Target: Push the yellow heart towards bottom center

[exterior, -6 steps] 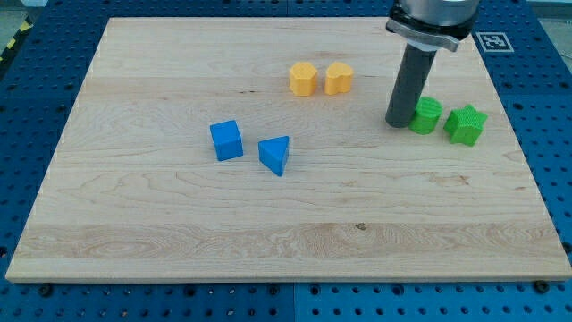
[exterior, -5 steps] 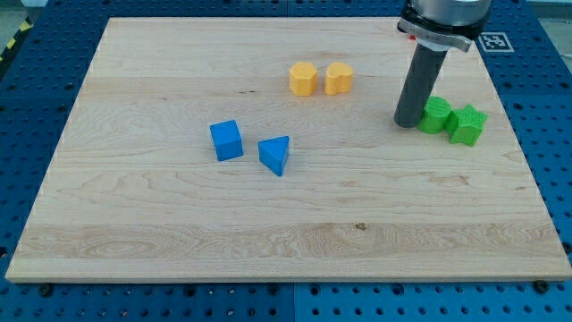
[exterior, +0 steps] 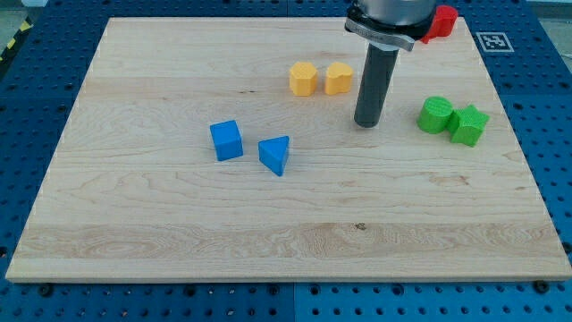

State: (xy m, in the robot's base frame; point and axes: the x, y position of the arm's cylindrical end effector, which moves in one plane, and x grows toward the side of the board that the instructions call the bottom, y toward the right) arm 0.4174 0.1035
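Observation:
The yellow heart (exterior: 338, 78) lies on the wooden board (exterior: 179, 215) near the view's top, right of centre. A yellow hexagon-like block (exterior: 304, 79) sits just to its left, close beside it. My tip (exterior: 367, 123) rests on the board below and to the right of the yellow heart, a short gap away, not touching it. The rod rises from the tip toward the view's top.
A blue cube (exterior: 226, 140) and a blue triangle (exterior: 275, 155) lie left of centre. A green cylinder (exterior: 435, 115) and a green star (exterior: 468, 123) touch each other at the view's right. A red block (exterior: 439, 22) shows at the top right, partly behind the arm.
My tip has moved left, away from the green cylinder, toward the yellow heart. The green cylinder now sits against the green star. The red block has come into view.

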